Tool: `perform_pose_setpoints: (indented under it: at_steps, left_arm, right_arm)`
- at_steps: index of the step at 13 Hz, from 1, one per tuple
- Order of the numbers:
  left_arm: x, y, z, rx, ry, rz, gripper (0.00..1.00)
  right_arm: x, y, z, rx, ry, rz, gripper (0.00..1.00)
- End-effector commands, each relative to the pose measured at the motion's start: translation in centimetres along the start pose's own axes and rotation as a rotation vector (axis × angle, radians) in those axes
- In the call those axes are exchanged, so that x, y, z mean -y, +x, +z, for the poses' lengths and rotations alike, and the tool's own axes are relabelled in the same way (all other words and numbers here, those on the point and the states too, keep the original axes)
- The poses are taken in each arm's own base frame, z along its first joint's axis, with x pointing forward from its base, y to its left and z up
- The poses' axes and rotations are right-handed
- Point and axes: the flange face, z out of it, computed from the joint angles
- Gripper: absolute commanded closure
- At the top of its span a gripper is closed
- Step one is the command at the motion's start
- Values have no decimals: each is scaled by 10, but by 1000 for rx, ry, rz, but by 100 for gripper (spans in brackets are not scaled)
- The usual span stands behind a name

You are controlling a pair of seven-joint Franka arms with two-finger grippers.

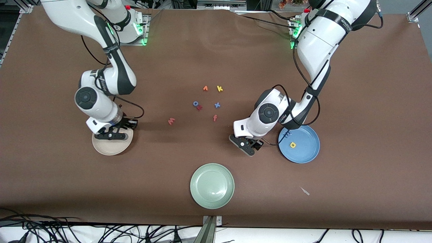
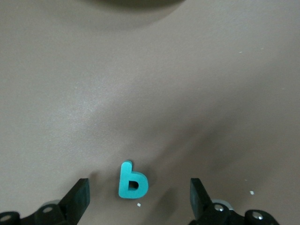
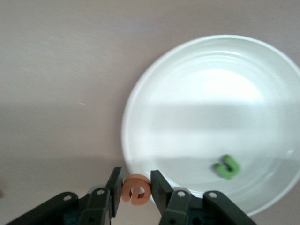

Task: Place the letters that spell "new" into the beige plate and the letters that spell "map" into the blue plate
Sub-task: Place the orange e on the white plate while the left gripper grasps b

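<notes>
My right gripper (image 1: 113,134) hangs over the beige plate (image 1: 109,147), shut on the orange e (image 3: 136,189) above the plate's rim (image 3: 133,117). The olive-green n (image 3: 227,167) lies in that plate. My left gripper (image 1: 248,145) is low over the table beside the blue plate (image 1: 307,152). It is open (image 2: 139,199), and the teal b (image 2: 132,180) lies flat between its fingertips, untouched. The yellow p (image 1: 293,145) rests in the blue plate, and a small blue letter (image 1: 287,134) shows near its rim. The pinkish-red w (image 1: 171,120) lies on the table between the arms.
Loose letters lie mid-table: an orange v (image 1: 205,88), a yellow k (image 1: 219,88), a blue o (image 1: 195,103), a blue x (image 1: 217,105) and a red-orange f (image 1: 215,117). A pale green plate (image 1: 212,185) sits nearest the front camera.
</notes>
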Motion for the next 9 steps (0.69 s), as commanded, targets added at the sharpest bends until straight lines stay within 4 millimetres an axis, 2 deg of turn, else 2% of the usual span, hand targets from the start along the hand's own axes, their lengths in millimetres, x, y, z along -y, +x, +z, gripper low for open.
perform_pose_setpoints:
  at_steps: [1,2,3,4,5,6,7,9]
  left_arm:
    - [4,0,5,-8,20,19,48]
    - [7,-1,5,-7,20,16,55]
    - [11,-2,5,-6,24,13,66]
    - [11,-1,4,-8,25,13,82]
    - [11,0,4,-10,25,8,98]
    - [13,0,1,-12,28,5,100]
    - [19,0,-3,-15,31,-2,100]
    - [44,0,-24,-20,44,-31,100]
  right_arm:
    - [-24,-10,4,21,-7,-57,70]
    - [-29,-13,9,21,-9,-57,62]
    - [-30,-13,9,12,-4,-46,43]
    - [-30,-13,9,12,0,-26,33]
    - [-28,-13,9,12,4,-19,29]
    - [-26,-12,8,11,5,22,28]
    - [-14,-13,8,12,11,72,28]
    - [37,-13,2,7,44,172,28]
